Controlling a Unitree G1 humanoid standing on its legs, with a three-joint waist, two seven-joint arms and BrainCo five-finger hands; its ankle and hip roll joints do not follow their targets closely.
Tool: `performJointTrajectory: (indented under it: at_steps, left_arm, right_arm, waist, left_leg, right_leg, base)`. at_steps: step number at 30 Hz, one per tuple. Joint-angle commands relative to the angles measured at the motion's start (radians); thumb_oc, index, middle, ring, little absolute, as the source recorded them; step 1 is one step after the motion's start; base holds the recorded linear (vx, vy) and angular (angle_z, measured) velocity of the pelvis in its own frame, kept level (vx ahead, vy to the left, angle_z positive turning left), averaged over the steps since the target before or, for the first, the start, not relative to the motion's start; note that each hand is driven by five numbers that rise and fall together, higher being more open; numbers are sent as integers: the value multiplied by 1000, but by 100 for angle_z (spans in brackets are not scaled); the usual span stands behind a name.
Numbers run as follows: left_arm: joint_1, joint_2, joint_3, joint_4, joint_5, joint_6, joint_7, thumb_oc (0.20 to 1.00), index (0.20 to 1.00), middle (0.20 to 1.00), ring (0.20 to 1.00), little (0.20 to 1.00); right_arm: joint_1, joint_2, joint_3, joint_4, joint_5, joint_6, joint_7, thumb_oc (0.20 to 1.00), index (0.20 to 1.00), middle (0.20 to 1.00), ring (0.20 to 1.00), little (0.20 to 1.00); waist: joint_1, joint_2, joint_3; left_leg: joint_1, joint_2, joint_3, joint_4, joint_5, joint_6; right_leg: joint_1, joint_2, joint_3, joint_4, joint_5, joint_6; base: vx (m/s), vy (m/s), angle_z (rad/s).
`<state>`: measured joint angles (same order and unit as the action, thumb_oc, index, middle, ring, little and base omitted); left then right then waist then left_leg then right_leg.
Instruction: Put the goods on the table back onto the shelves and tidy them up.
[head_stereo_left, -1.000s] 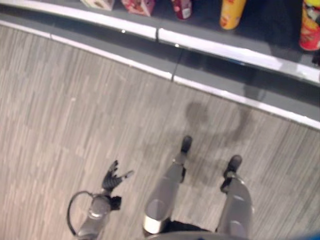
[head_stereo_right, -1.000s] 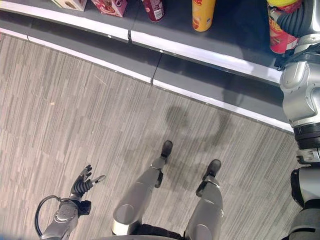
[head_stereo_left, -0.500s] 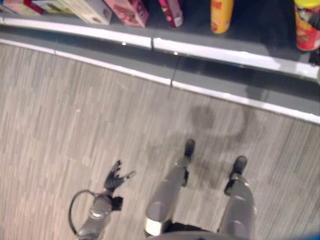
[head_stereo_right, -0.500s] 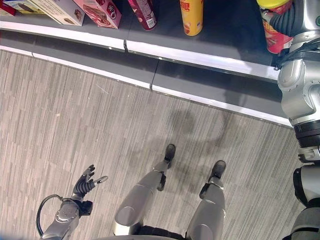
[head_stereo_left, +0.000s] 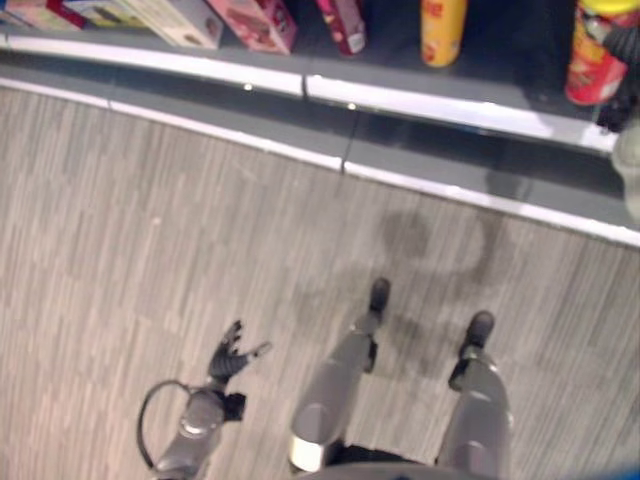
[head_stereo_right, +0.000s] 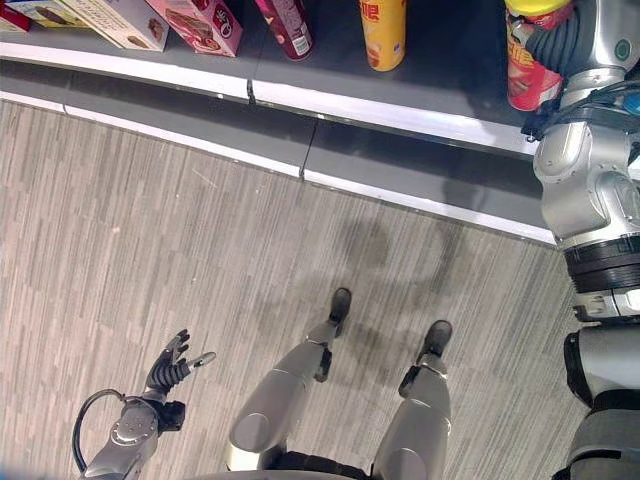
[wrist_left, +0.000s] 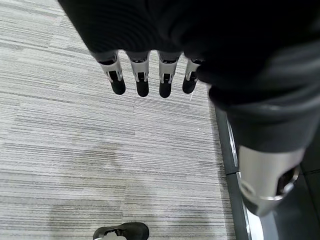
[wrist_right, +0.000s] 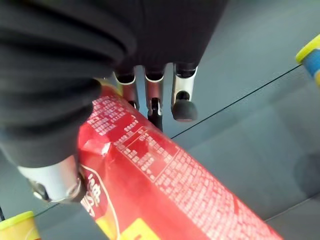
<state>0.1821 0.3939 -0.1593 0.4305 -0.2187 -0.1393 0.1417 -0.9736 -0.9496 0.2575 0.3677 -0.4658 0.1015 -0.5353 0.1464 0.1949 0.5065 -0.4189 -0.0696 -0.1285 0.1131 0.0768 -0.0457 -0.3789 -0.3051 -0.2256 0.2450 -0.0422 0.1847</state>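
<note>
Shelves (head_stereo_right: 400, 115) ran in a dark grey band across the far side of the scene, edged with white strips, above a floor (head_stereo_right: 150, 230) of grey striped carpet. On the upper shelf stood a row of goods. Towards the robot's left stood a pale box, with more boxes farther left, and just beside it an upright pink box (head_stereo_right: 195, 25). Next came a dark red can (head_stereo_right: 285, 25), upright, then an upright yellow tube (head_stereo_right: 383, 32) well apart from it. At the right end was the red tube (head_stereo_right: 522, 65) with a yellow lid, at the shelf's front part.

The right hand (wrist_right: 155, 97) was closed round this red tube: in the right wrist view the tube's red printed side lay against the palm, with the fingers (wrist_right: 184, 107) curled over its far side and the thumb (wrist_right: 52, 182) pressed against its near side. I could not tell whether the tube's base rested on the shelf. Two more yellow lids showed at the edges of that view on the grey shelf surface.

The left hand (head_stereo_right: 172, 365) hung low at the robot's left above the carpet, well away from the shelves, holding nothing. Its fingers (wrist_left: 142, 82) were straight and slightly apart, side by side in a row.
</note>
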Motion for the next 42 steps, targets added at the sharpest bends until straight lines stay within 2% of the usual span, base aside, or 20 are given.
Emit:
performJointTrajectory:
  at_steps: [1,8,12,23,30,42]
  left_arm:
    - [-12,41,-53,-28,-17,-19,25,1000,1000,1000,1000,1000]
    - [-13,38,-67,-40,-19,-27,27,1000,1000,1000,1000,1000]
    - [-20,36,-72,-47,-23,-34,30,1000,1000,1000,1000,1000]
    - [-33,37,-77,-56,-22,-40,46,1000,1000,1000,1000,1000]
    - [-43,38,-86,-50,-22,-38,52,1000,1000,1000,1000,1000]
    - [-48,40,-99,-46,-25,-41,56,1000,1000,1000,1000,1000]
  right_arm:
    - [-131,-39,-8,-1,11,-2,-90,200,200,200,200,200]
    - [-140,-28,-17,30,6,10,-124,200,200,200,200,200]
    - [-137,-24,-16,58,6,14,-140,200,200,200,200,200]
    - [-142,-37,-26,67,0,24,-182,200,200,200,200,200]
    - [-160,4,-46,75,52,12,-213,200,200,200,200,200]
    - [-184,17,-41,99,82,14,-235,200,200,200,200,200]
  waist:
    - [12,15,-32]
    - [20,54,-38]
    - [22,64,-37]
    - [25,69,-37]
    - [29,75,-37]
    - [32,82,-35]
  left_leg:
    - [-45,75,12,99,-155,-71]
    - [-51,66,16,94,-152,-69]
    - [-56,63,13,93,-151,-69]
    - [-74,59,10,95,-149,-69]
    - [-76,56,12,93,-148,-68]
    - [-77,55,8,88,-145,-68]
  right_leg:
    - [3,-48,57,-152,101,52]
    - [-8,-57,56,-152,102,57]
    - [-15,-59,53,-151,102,59]
    - [-29,-62,51,-143,98,62]
    - [-34,-63,51,-140,97,61]
    - [-37,-63,47,-135,93,61]
  base:
    - [0,0,0]
    - [0,0,0]
    - [0,0,0]
    - [0,-1,0]
    - [0,0,0]
    - [0,0,0]
